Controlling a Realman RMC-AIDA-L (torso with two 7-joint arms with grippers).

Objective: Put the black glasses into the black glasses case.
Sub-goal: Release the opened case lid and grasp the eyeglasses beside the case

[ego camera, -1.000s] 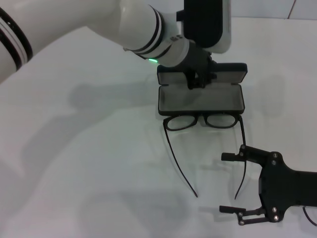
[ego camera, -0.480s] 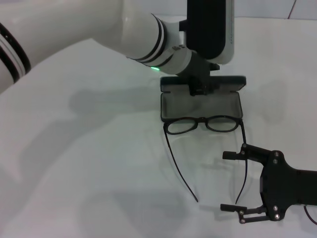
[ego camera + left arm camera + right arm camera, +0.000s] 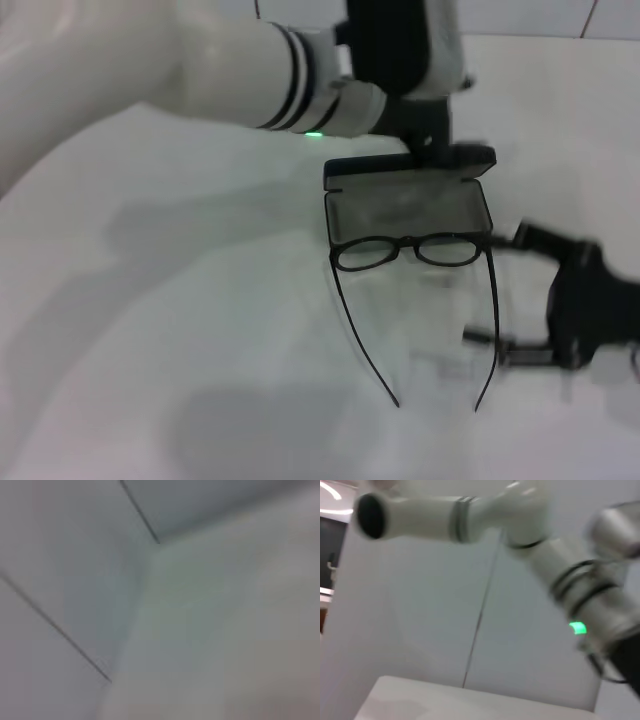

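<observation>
The black glasses lie open on the white table, lenses against the front edge of the black glasses case, temple arms pointing toward me. The case is open, its grey lining showing and its lid raised at the back. My left gripper hangs just above the lid's back right part. My right gripper is open and empty, to the right of the glasses beside the right temple arm. Neither wrist view shows the glasses or the case.
The white table stretches to the left and front of the glasses. My left arm reaches across the back of the table. The right wrist view shows that arm with its green light against a pale wall.
My right gripper has moved away from me and up, from the front right to beside the glasses' right temple arm. My left gripper has shifted right and back above the lid.
</observation>
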